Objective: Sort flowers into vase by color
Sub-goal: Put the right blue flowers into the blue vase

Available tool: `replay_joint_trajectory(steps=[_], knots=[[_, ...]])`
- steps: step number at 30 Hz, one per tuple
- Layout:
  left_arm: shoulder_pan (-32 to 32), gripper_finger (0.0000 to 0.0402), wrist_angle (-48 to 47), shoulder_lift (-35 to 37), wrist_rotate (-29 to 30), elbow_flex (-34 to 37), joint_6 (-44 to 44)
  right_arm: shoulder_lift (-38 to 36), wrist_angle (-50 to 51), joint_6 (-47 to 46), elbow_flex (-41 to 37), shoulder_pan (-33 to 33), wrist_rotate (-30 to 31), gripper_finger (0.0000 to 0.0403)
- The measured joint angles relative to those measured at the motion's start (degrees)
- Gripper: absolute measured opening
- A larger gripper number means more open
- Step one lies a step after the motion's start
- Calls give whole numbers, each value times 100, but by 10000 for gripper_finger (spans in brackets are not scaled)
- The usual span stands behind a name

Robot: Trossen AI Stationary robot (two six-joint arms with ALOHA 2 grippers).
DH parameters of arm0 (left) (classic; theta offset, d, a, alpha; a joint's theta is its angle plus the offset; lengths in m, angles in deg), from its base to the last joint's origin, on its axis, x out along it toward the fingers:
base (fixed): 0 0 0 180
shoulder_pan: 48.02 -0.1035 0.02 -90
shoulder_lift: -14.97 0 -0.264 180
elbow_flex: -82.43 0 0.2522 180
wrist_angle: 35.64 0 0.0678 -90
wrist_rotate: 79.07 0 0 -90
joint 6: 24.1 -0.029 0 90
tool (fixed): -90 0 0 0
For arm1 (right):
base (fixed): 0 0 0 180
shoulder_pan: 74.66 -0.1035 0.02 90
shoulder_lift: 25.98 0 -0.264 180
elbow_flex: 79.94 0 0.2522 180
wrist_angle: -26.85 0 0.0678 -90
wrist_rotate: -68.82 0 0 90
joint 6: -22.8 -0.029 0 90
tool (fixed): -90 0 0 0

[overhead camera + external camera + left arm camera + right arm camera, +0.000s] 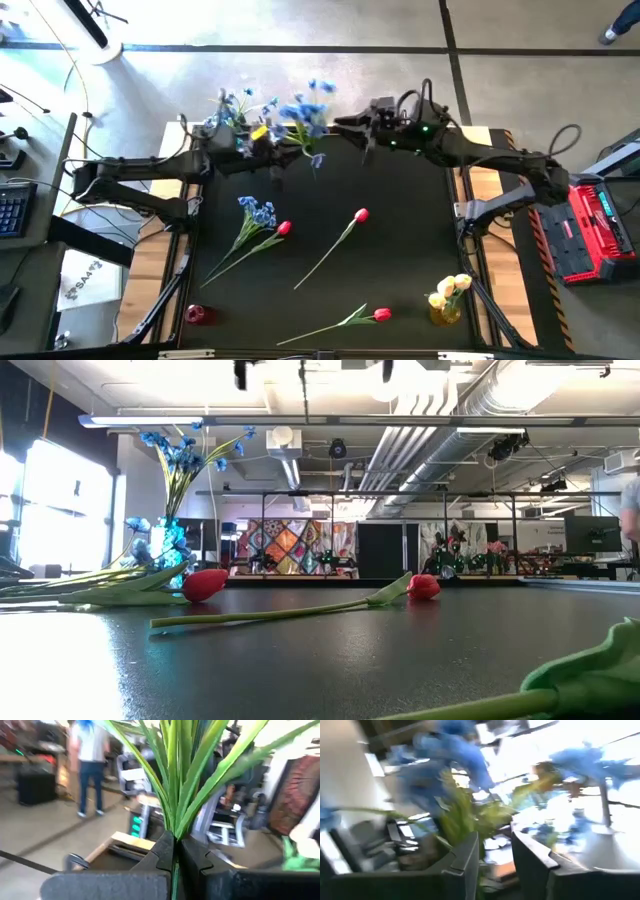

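Observation:
My left gripper (pixel 262 143) is shut on a blue flower spray (pixel 303 110), held in the air over the table's far edge. My right gripper (pixel 350 126) stands open just right of the spray's blossoms (pixel 445 750), fingers apart in the right wrist view. More blue flowers (pixel 185 455) stand upright in a vase (pixel 163 548) at the far left. On the table lie another blue spray (pixel 258 211) and three red tulips (pixel 284 228) (pixel 361 214) (pixel 382 314). Yellow tulips (pixel 452 288) stand in a vase at the near right. My left gripper pinches the spray's bundle of green stems and leaves (pixel 174 827) between its two fingers (pixel 160 855). The fingers come level from the table's left. The leaves fan out beyond the fingertips, and the spray is lifted clear of the table. Whether my right gripper touches the spray, I cannot tell.
A small red vase (pixel 195 314) stands at the near left corner. The black tabletop (pixel 400 260) has bare room in its middle and right. A person (pixel 90 765) walks in the room beyond the table.

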Motion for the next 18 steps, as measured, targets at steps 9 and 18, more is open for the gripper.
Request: replay_joint_trajectory(steps=[9, 18], knots=[[446, 0, -1401, 1251, 2132, -4, -1176, -580, 1495, 519, -400, 101, 1207, 114], [1651, 0, -2580, 2008, 4411, 528, -1064, -592, 167, -105, -1421, 145, 1081, 114]])
